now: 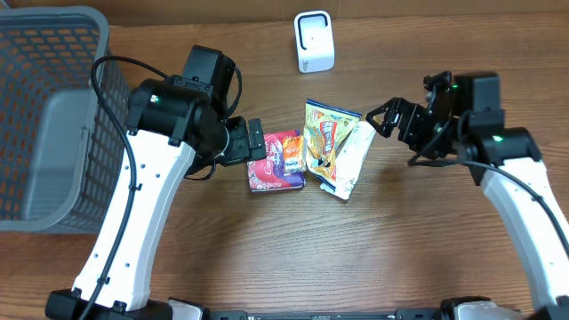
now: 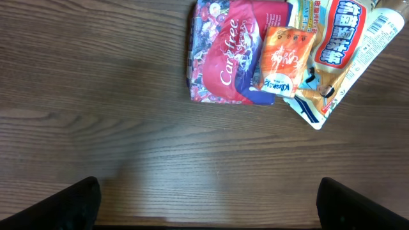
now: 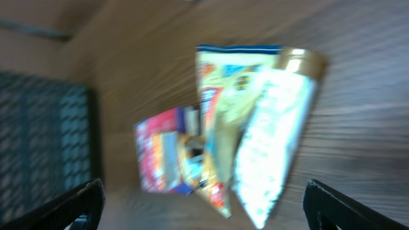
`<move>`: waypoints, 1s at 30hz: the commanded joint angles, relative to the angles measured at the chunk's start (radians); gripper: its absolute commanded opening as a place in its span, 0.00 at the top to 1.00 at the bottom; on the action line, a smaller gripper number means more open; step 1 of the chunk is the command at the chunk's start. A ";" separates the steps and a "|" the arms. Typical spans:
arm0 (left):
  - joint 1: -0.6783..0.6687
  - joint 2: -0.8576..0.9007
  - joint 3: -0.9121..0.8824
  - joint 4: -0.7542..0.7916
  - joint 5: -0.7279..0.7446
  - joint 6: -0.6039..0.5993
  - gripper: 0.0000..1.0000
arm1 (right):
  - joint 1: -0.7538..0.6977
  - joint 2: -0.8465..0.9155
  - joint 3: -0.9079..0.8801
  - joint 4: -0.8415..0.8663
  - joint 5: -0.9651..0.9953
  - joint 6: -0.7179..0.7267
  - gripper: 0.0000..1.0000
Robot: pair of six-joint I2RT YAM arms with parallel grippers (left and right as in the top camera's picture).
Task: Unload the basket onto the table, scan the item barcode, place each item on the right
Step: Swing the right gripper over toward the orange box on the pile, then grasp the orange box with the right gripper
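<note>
Looking down from overhead, we see a brown wood-grain surface (image 1: 382, 258). A grey mesh basket (image 1: 44, 53) sits at its left edge and a white scanner (image 1: 313, 41) at the far side. The pile of mixed packets (image 1: 307, 151) lies mid-surface, just below the scanner.

Left wrist: we read the left fingers (image 2: 70, 206) as spread wide over bare wood, grasping nothing. A small orange packet (image 2: 287, 61) overlaps the red packet (image 2: 220, 57). A barcode (image 2: 383, 25) faces up on the white packet (image 2: 358, 64).

Right wrist, blurred: the right fingers (image 3: 77, 206) are released and empty, with the pile ahead and the basket beyond.
</note>
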 commanded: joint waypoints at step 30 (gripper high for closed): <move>0.001 -0.011 0.014 0.002 -0.014 0.016 0.00 | 0.406 0.180 0.065 0.282 0.128 0.017 0.13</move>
